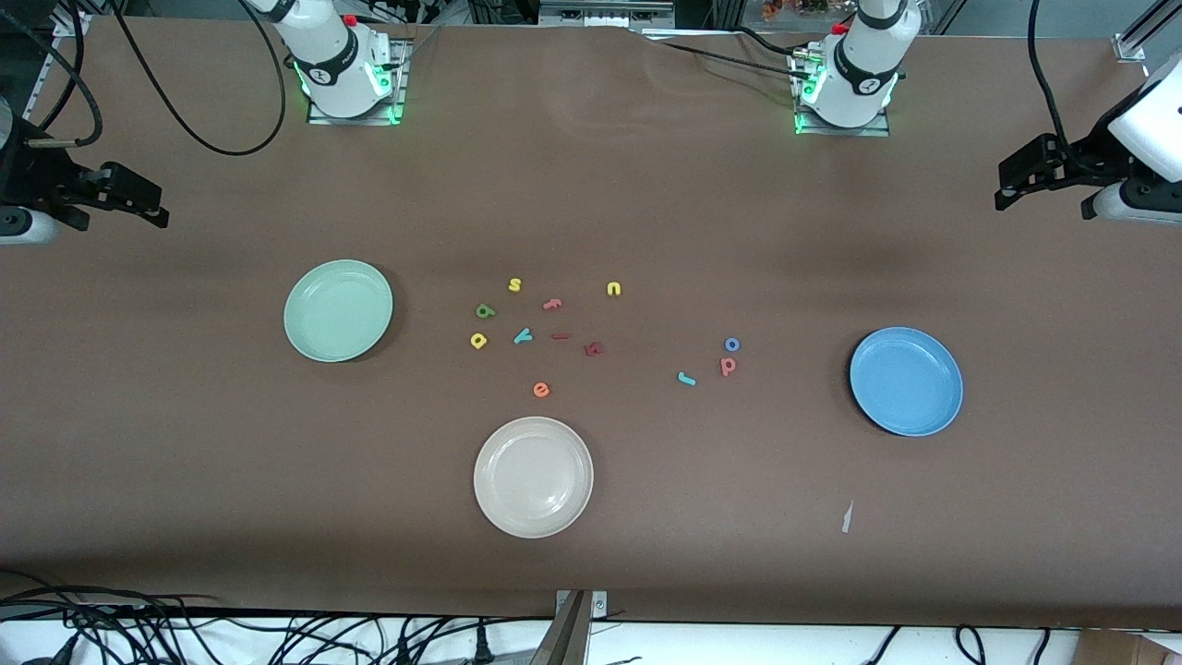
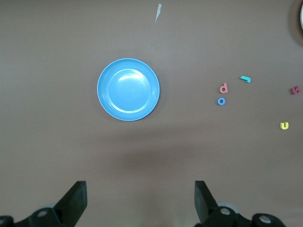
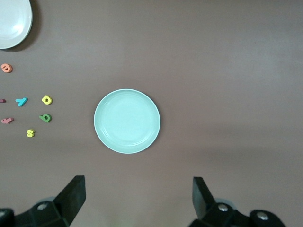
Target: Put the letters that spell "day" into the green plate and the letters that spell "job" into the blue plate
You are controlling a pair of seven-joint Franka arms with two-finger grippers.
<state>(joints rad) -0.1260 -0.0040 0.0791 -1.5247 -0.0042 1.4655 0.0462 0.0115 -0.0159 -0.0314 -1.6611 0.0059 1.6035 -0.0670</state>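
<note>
Cream plate (image 1: 533, 477): nearest the front camera.
Blue plate (image 1: 906, 380): bare, toward left arm's end; j (image 1: 686, 378), d (image 1: 728, 367), o (image 1: 731, 344) beside it.
Green plate (image 1: 338, 309): bare; a (image 1: 477, 341), y (image 1: 523, 336), d (image 1: 485, 311) beside it.
Left gripper (image 2: 141, 201): jaws open, above bench near blue plate.
Right gripper (image 3: 138, 198): jaws open, near green plate.

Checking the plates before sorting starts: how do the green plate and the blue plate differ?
The green plate is pale mint and lies toward the right arm's end; the blue plate is bright blue, toward the left arm's end and nearer the front camera. Both are round, rimmed, similar in size and hold no letters.
</note>
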